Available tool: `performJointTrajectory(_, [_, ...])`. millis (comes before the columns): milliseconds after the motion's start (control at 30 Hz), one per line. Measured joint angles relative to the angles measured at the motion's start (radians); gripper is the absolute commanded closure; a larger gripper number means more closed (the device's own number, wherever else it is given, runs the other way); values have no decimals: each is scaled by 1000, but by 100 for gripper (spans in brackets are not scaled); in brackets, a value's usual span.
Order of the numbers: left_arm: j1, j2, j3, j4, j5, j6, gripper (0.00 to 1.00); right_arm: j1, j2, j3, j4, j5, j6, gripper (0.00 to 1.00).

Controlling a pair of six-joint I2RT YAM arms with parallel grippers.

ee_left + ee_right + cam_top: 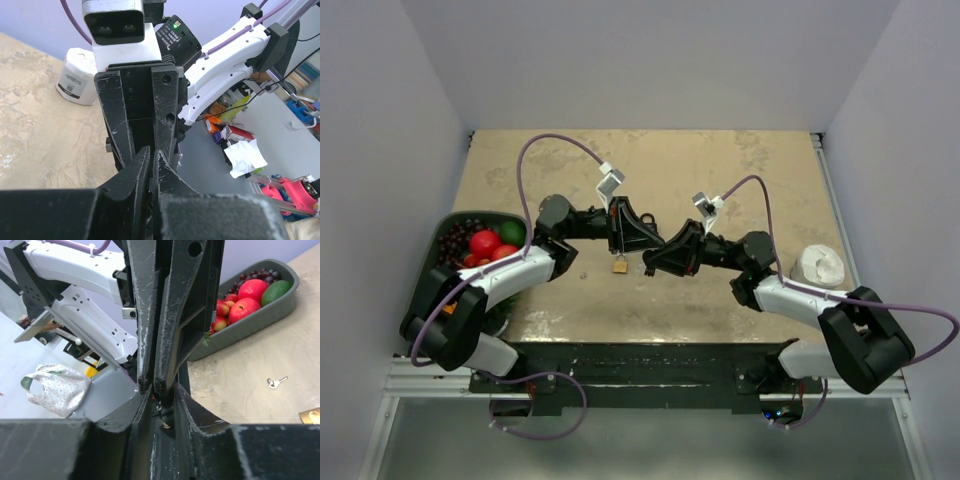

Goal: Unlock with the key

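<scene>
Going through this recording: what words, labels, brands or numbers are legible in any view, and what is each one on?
No text can be read in any view.
White plastic jar: dark label with print, too small to read.
Black round motor housing with a green light: sticker with print, too blurred to read.
Brass padlock: no marking legible.

I log a beige, mottled table [670,165], boxed in by plain pale walls [650,60] at its far, left and right edges. Lighting is even. Beyond the near edge I see grey floor [207,160] with scattered clutter [242,157].
</scene>
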Motion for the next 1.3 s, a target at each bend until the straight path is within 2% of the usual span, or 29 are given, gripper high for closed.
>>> performJointTrajectory(133, [0, 5, 0, 6, 4, -1, 100, 1, 0, 0, -14, 6, -4, 84])
performJointTrajectory(267, [0, 9, -5, 3, 2, 5, 100, 3, -1, 0, -19, 13, -9, 100])
performJointTrajectory(300, [0, 9, -5, -2, 2, 11, 99, 3, -1, 0, -26, 18, -9, 100])
performJointTrajectory(333, [0, 9, -5, -6, 0, 18, 91, 3, -1, 0, -31, 21, -9, 100])
performJointTrajectory(367, [0, 8, -5, -18, -3, 30, 70, 3, -1, 0, -37, 25, -10, 100])
performJointTrajectory(433, [0, 2, -2, -68, -15, 76, 45, 3, -1, 0, -54, 32, -13, 100])
performJointTrajectory(467, [0, -5, 1, -107, -31, 101, 28, 4, -2, 0, -63, 34, -16, 100])
performJointTrajectory(533, [2, -17, 10, -191, -66, 163, 18, 8, -11, 0, -85, 54, -25, 100])
performJointTrajectory(567, [1, -28, 14, -242, -91, 196, 5, 9, -16, 0, -94, 64, -31, 100])
performJointTrajectory(600, [1, -38, 16, -279, -113, 223, 1, 9, -27, 0, -114, 84, -38, 100])
performJointTrajectory(700, [-1, -93, 29, -430, -250, 310, 1, 8, -59, 1, -198, 153, -74, 100])
performJointTrajectory(800, [0, -140, 30, -510, -384, 352, 1, 0, -97, 5, -336, 247, -130, 100])
performJointTrajectory(967, [2, -163, 24, -550, -550, 361, 1, -27, -186, 28, -621, 452, -233, 100])
performJointTrajectory(1100, [26, -140, -3, -526, -576, 317, 1, -33, -269, 44, -792, 604, -294, 100])
performJointTrajectory(1300, [85, 22, -26, -451, -528, 248, 1, -33, -393, 45, -960, 778, -360, 100])
